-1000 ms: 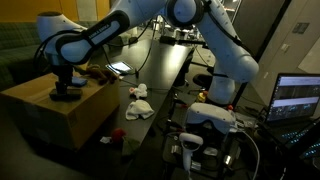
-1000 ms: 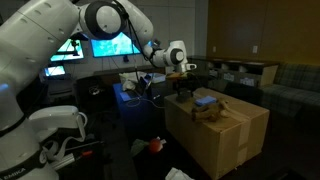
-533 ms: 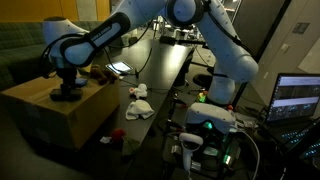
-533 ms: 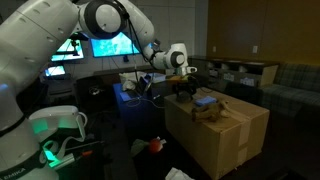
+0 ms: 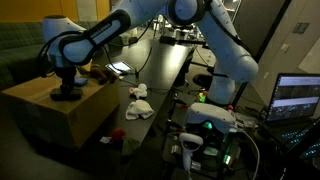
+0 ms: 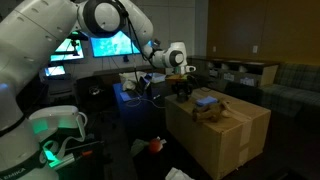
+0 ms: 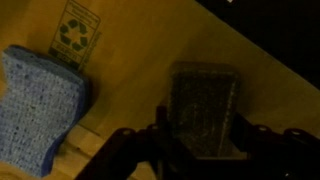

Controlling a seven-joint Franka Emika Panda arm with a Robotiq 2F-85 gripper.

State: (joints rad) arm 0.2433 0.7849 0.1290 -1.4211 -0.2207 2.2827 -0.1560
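Observation:
A dark grey rectangular block [image 7: 205, 100] lies on top of a cardboard box [image 7: 130, 60]. My gripper [image 7: 202, 122] points straight down over it, and its two dark fingers [image 7: 160, 125] sit against the block's left and right sides. In both exterior views the gripper [image 5: 66, 92] [image 6: 182, 92] stands low on the box top [image 5: 40, 100] [image 6: 235, 130]. A blue cloth pad [image 7: 40, 105] [image 6: 205, 99] lies beside the block, apart from the fingers. The wrist view is dim.
A recycling symbol [image 7: 72, 32] is printed on the box. A brown object [image 5: 96, 72] [image 6: 213, 112] rests on the box near the pad. White rags [image 5: 138, 105] and a red thing [image 5: 117, 134] lie on the table. A laptop [image 5: 298, 97] and lit monitors [image 6: 110, 45] stand around.
The arm has stayed in place over the box. The fingers have drawn in toward the block's sides.

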